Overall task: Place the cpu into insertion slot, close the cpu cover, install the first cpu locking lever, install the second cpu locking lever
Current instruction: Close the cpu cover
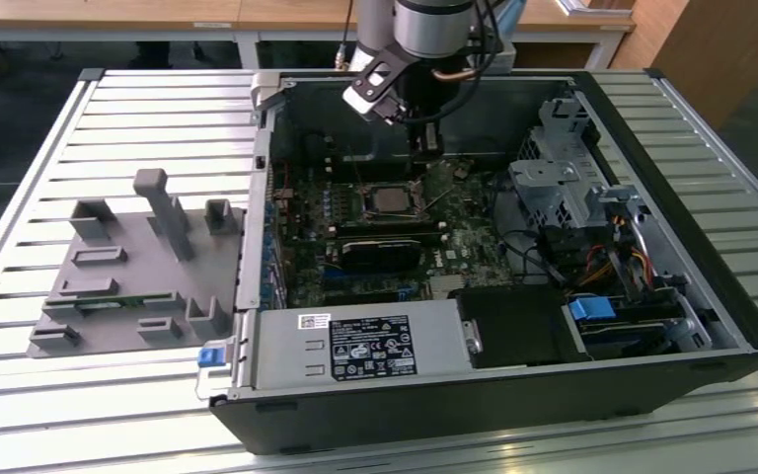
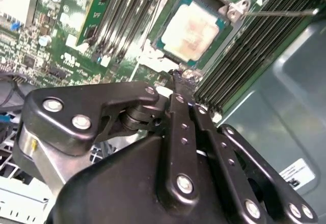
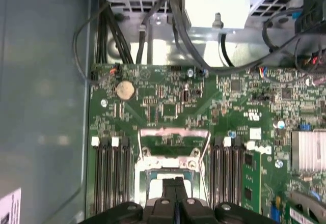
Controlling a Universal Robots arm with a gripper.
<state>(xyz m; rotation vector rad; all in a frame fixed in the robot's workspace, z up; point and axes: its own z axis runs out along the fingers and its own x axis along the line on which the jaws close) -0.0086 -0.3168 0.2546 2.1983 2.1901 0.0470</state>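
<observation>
My gripper (image 1: 425, 150): upper middle of the exterior view, hanging down into the open computer case (image 1: 695, 296), close over the green motherboard (image 3: 168, 91).
My fingers (image 3: 168, 188): clenched. In both wrist views the two black tips press flat together with nothing between them.
The cpu (image 1: 389, 200): a little above the centre of the exterior view, just below my fingertips in that frame. It lies flat in the insertion slot (image 2: 164, 23), dull silver top up, with a thin green edge showing round it.
The cpu cover (image 3: 153, 131): in the first wrist view its silvery frame is swung back off the chip, on the far side of the socket from my fingers. Green board shows through its window.
Thin metal rod (image 2: 280, 12): in the second wrist view it runs out from a silver tab at one corner of the socket, across the long memory slots (image 2: 254, 46).
Writing: a black-and-white printed label (image 1: 368, 348) on the power supply (image 1: 287, 346), lower middle of the exterior view; a white sticker (image 2: 295, 173) on the grey case wall; fine white lettering on the board. I read none of it out.
Outside the case: a grey moulded fixture (image 1: 129, 267) at the left of the exterior view, on a slatted metal table (image 1: 37, 148).
</observation>
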